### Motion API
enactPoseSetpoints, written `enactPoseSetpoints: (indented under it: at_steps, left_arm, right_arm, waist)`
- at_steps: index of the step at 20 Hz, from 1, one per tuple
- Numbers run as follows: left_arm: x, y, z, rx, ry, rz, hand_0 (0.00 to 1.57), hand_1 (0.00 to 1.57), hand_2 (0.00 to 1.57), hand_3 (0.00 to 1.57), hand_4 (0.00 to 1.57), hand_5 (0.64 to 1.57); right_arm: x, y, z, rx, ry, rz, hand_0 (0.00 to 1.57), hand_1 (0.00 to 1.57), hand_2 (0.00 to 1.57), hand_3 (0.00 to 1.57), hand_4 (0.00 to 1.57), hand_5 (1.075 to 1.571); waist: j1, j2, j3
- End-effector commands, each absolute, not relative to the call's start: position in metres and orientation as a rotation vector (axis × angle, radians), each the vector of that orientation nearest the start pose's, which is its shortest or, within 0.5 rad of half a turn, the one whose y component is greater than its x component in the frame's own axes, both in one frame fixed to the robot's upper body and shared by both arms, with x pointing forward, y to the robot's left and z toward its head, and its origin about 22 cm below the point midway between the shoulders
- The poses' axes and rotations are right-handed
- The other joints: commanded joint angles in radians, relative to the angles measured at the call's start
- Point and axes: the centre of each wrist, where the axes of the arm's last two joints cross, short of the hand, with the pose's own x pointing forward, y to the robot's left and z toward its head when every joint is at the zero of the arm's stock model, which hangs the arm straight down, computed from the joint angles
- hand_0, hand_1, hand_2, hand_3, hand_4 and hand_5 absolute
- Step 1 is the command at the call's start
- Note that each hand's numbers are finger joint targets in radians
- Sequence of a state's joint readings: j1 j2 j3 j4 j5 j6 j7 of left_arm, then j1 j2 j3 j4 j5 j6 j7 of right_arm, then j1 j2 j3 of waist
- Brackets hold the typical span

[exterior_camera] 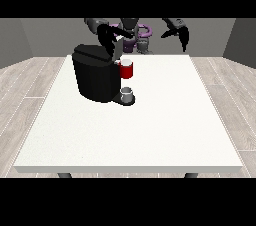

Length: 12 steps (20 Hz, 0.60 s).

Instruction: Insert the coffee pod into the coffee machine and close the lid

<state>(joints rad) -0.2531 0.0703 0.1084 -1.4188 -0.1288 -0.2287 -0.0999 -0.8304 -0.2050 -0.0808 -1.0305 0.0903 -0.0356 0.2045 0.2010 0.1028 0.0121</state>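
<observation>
The black coffee machine (95, 77) stands on the left half of the white table (150, 130). Its red pod holder (127, 71) juts out at the upper right, with a pale pod top (126, 62) showing in it. The dark lid (92, 53) lies across the machine's top. The hand at the view's left (107, 37) hangs over the lid's right end, fingers pointing down at it and holding nothing. The hand at the view's right (177, 32) is raised off the table behind the far edge, fingers relaxed and drooping.
A small grey cup (127, 93) sits on the machine's base plate under the red holder. The table stretches wide to the right and towards the camera. Grey walls and a wooden floor surround it.
</observation>
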Motion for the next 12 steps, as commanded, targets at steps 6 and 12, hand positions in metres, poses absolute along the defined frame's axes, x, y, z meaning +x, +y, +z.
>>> enactPoseSetpoints:
  at_steps: [6,12]
  left_arm:
    - [0.318,0.233,0.059,-0.106,-1.804,-0.408,0.00,0.00,0.00,0.00,0.40,1.571]
    - [0.324,0.220,0.061,-0.147,-1.816,-0.435,0.00,0.00,0.00,0.00,0.43,1.571]
  right_arm:
    - [0.419,-0.173,0.214,-0.229,-1.830,0.401,0.00,0.00,0.00,0.00,0.26,1.571]
    - [0.409,-0.163,0.235,-0.239,-1.853,0.388,0.00,0.00,0.00,0.00,0.10,1.571]
  waist:
    - [0.160,0.074,-0.0117]
    - [0.198,0.098,-0.0118]
